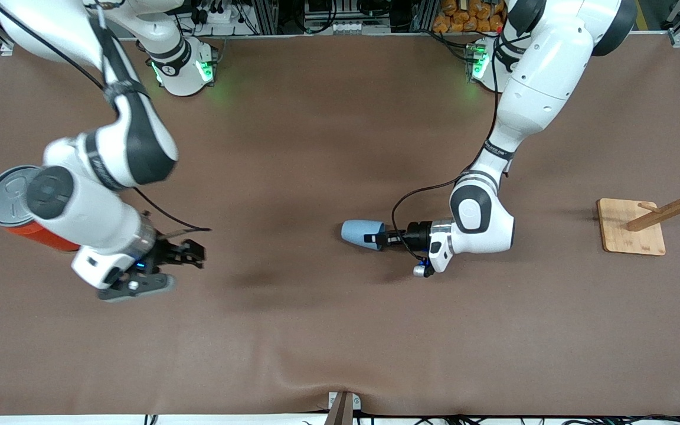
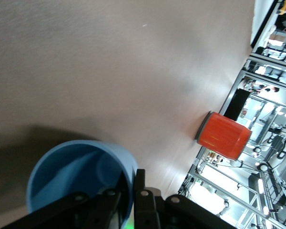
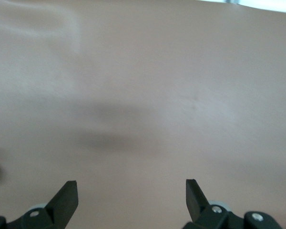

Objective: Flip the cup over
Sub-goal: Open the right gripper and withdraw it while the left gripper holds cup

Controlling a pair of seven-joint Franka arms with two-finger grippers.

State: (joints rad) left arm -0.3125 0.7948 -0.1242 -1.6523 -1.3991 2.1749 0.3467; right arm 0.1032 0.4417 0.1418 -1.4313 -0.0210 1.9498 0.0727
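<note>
The light-blue cup is on its side near the middle of the table, its mouth toward the left arm's end. My left gripper is shut on the cup's rim, with one finger inside and one outside. In the left wrist view the cup shows its darker blue inside, and the gripper pinches its wall. I cannot tell whether the cup touches the table. My right gripper is open and empty over bare table toward the right arm's end. In the right wrist view the gripper has only table between its fingers.
A large orange can with a grey lid stands at the right arm's end, partly hidden by the right arm; it also shows in the left wrist view. A wooden peg rack on a square base stands at the left arm's end.
</note>
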